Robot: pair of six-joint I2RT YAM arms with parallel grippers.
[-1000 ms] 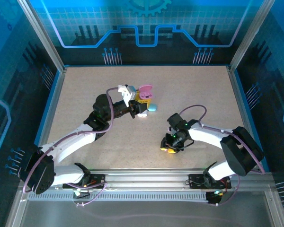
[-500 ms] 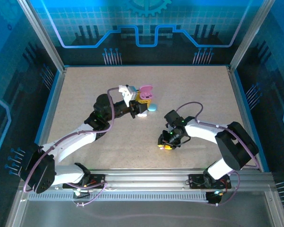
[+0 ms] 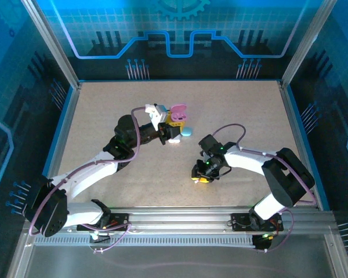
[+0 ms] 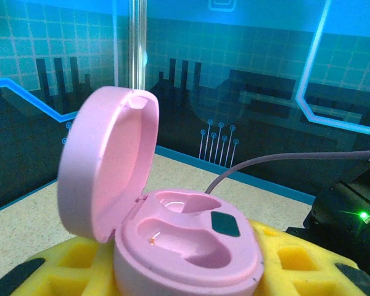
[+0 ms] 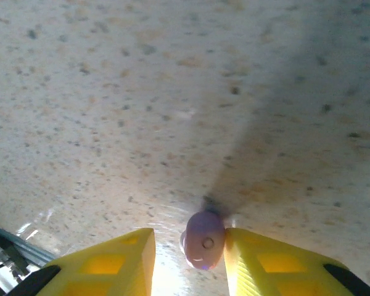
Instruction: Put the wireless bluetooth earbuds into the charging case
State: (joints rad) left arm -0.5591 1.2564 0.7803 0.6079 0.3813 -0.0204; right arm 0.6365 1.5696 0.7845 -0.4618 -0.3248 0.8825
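Right wrist, right jaws partly open around pinkish earbud [image 5: 203, 240], left jaws clamping open-lidded charging case [image 4: 185, 246]

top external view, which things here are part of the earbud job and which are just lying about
In the job:
- pink charging case, lid open, held by the left gripper
- pinkish earbud, on the table inside the open right gripper

Lying about:
- light blue item beside the case, untouched, too small to identify
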